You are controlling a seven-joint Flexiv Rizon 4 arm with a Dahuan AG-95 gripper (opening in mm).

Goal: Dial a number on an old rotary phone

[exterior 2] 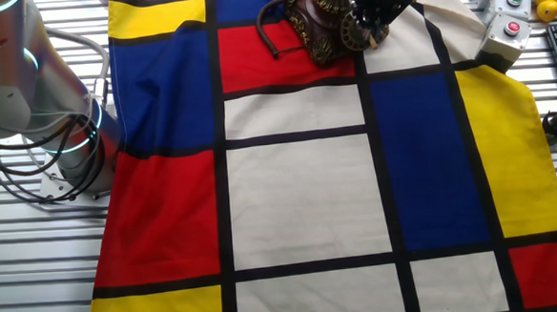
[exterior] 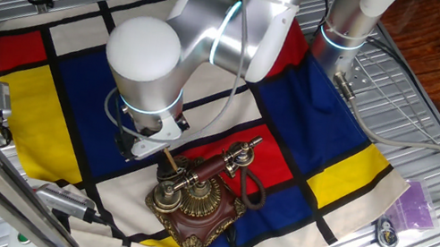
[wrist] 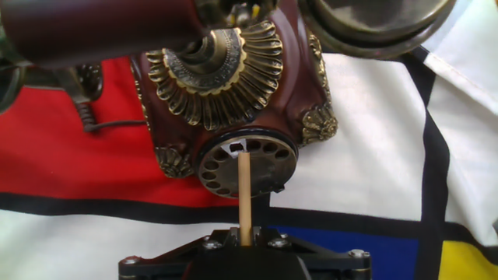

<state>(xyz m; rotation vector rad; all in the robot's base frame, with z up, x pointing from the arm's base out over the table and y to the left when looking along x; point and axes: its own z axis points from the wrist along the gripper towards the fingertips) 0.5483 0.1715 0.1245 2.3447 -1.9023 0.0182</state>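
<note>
The old rotary phone (exterior: 198, 206) stands on the checked cloth, with a dark red-brown carved base, brass dial (wrist: 247, 165) and red-and-brass handset (exterior: 219, 167) across its cradle. Its black cord (exterior: 255, 193) loops beside it. My gripper (wrist: 245, 232) is shut on a thin wooden stick (wrist: 244, 194). The stick points forward, and its tip sits at a finger hole near the top of the dial. In one fixed view the gripper (exterior: 149, 142) is just left of the phone. In the other fixed view the gripper (exterior 2: 381, 5) hides part of the phone (exterior 2: 321, 22).
A cloth of red, blue, yellow and white blocks (exterior 2: 300, 193) covers the table. A second arm's base (exterior: 345, 29) stands at the back. A purple object (exterior: 415, 209) and a small round part (exterior: 386, 233) lie off the cloth. A button box (exterior 2: 507, 27) sits nearby.
</note>
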